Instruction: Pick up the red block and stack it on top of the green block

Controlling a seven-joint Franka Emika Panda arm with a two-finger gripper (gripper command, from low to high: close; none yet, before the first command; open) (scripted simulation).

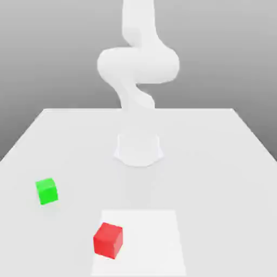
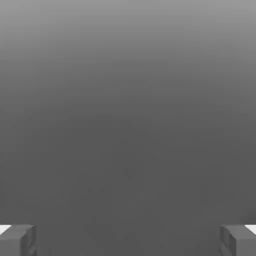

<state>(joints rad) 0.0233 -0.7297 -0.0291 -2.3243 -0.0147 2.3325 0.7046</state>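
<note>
The red block (image 1: 108, 240) rests on the white table (image 1: 216, 162) near the front edge, a little to the exterior view's left of centre. The smaller green block (image 1: 47, 191) sits on the table farther back and to the exterior view's left, apart from the red one. In the hand view my gripper (image 2: 128, 241) is open: its grey fingertips (image 2: 18, 240) stand far apart with nothing between them, and behind them is only plain grey background. Neither block is touched.
The white arm's base (image 1: 138, 147) stands mid-table behind the blocks, and the arm (image 1: 138, 65) curves upward out of the picture. The red block lies on the left part of a brighter square patch (image 1: 157, 238) of the table surface.
</note>
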